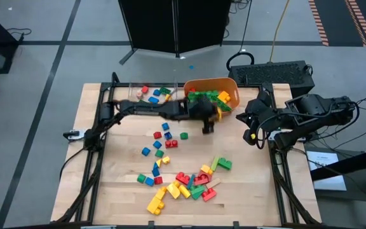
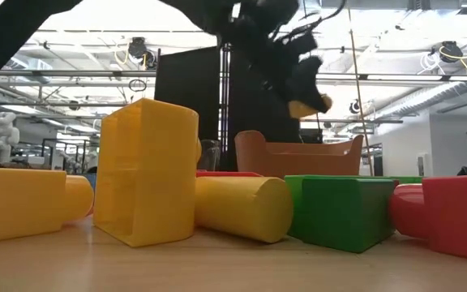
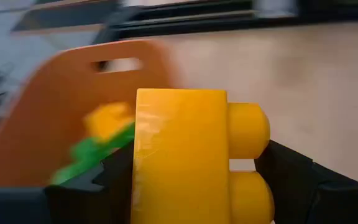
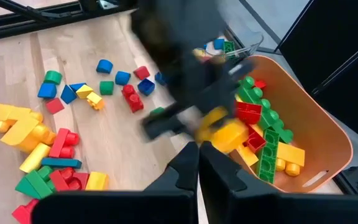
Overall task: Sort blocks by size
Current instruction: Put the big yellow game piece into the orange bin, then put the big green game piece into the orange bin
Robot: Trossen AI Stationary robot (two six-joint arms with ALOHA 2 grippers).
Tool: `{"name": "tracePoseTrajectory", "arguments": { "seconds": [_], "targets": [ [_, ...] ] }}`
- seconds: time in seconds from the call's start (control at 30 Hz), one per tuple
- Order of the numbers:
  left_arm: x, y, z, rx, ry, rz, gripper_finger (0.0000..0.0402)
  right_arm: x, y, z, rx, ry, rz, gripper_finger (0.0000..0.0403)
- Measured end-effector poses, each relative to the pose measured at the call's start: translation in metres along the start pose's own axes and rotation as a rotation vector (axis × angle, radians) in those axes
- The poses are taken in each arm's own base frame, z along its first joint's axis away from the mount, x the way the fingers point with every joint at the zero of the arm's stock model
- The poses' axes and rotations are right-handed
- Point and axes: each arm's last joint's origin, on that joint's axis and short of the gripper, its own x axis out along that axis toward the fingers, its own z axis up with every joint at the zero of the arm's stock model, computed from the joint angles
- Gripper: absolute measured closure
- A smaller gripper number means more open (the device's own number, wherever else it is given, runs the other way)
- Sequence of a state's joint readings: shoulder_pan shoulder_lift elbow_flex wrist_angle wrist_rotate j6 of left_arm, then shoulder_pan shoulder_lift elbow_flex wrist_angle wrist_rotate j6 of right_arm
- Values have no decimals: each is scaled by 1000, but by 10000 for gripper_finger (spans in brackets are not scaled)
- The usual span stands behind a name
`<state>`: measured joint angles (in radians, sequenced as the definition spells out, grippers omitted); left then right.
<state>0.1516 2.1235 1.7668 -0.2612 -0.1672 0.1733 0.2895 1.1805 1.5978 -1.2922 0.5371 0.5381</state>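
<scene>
A: Where is the yellow brick (image 3: 180,155) in relation to the jaws?

B: Right between them. In the left wrist view it fills the gap between the 2 dark fingers (image 3: 291,180), its 2 round studs pointing to one side. The left gripper (image 1: 216,114) holds it in the air just beside the near rim of the orange tub (image 1: 232,87), above the table (image 1: 119,172).

A: And the rest of the blocks?

B: Most lie loose on the wood. A dense cluster of red, yellow and green blocks (image 1: 189,184) sits toward the front edge, and smaller blue, red and green cubes (image 1: 164,137) are scattered in the middle.

A: What is in the containers?

B: The orange tub holds a heap of larger bricks, green, yellow and red (image 4: 263,134). The clear plastic tray (image 1: 135,89), just beside the tub at the back edge, has several small pieces (image 1: 154,95) in blue, red, green and yellow.

A: How wide are the jaws?

B: The left ones stand fairly wide, clamped on the yellow brick's flat back and stud ends. The right gripper (image 4: 197,163) waits above the right part of the table near the tub, its fingers pressed together with nothing between them.
</scene>
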Motion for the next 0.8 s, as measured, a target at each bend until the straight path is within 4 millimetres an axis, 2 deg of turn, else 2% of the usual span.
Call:
{"name": "tracePoseTrajectory", "arguments": {
  "seconds": [0.2,0.27,0.37,0.43,0.5,0.67,0.8],
  "targets": [
    [11,64,-16,-89,22,139,135,0,0,0,4,-6,-10,394],
    [12,80,-20,-109,26,144,105,0,0,0,1,-6,-10,394],
    [12,93,-24,-124,36,175,49,0,0,0,0,-6,-10,394],
    [12,94,-25,-124,42,184,21,0,0,0,-4,-6,-10,394],
    [11,93,-23,-119,49,179,11,0,0,0,-9,-6,-10,394],
    [6,80,-17,-160,70,23,22,0,0,0,2,-4,-9,394],
    [-7,56,-1,-105,82,-174,31,2,-2,-10,26,110,11,394]
  ]
}}
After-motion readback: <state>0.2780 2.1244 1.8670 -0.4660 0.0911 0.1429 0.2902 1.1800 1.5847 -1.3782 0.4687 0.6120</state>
